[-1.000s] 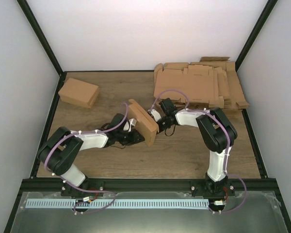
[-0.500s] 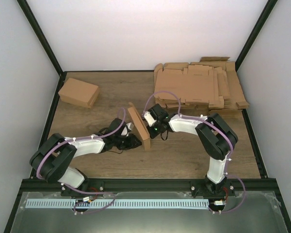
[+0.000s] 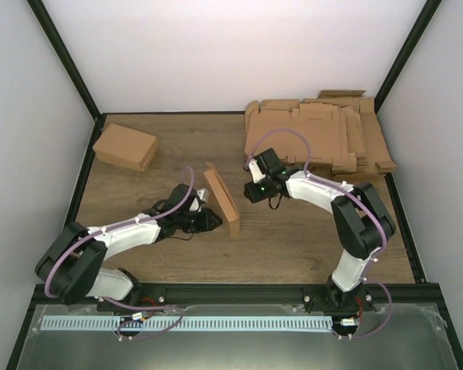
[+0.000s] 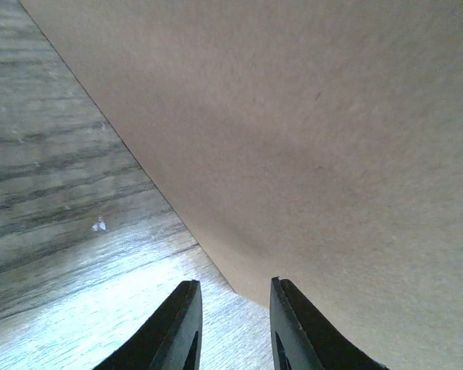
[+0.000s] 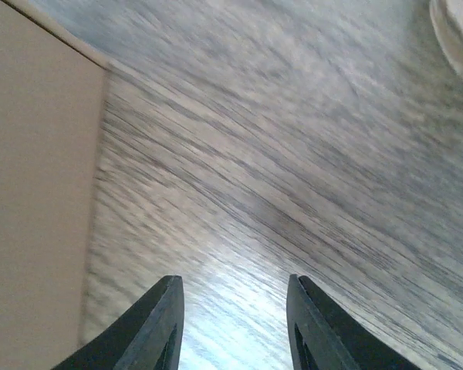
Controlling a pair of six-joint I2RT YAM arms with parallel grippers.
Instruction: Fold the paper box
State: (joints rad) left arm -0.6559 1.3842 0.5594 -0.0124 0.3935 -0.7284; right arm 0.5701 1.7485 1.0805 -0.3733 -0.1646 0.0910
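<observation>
Left wrist: left claw (image 4: 234, 283) parted a little, nothing betw. its fingers (image 4: 177, 331), tips just beside lower corner of the plain brown cardboard paper box (image 4: 332, 154), whose flat face fills most of the view. Right wrist: right claw (image 5: 233, 279) released, empty, wood table (image 5: 309, 154) showing betw. fingers, box off to one side, not touching. Top external: box stands on edge mid-table betw. both claws; closed brown cardboard box (image 3: 125, 146) at far-left corner; pile of flat brown cardboard blanks (image 3: 316, 139) far right.

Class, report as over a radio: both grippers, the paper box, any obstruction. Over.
Left gripper open, empty, close against paper box. Right gripper open, empty, apart from it. Box standing on its edge on table. Nothing in the way.
</observation>
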